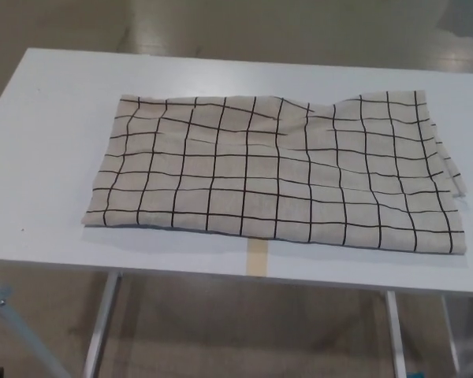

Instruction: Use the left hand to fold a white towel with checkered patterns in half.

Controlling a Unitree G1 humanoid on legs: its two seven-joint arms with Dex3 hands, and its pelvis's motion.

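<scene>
A white towel with a black checkered grid (276, 169) lies spread flat on the white table (47, 157). It reaches from the table's middle left to near its right edge. A small ripple shows along its far edge at the right, and a second layer peeks out along the right side. Neither of my hands shows in the head view.
A strip of tan tape (257, 257) sits on the table's front edge, just below the towel. Metal table legs (102, 323) stand beneath, over a brownish floor. The table's left part and its far strip are bare white surface.
</scene>
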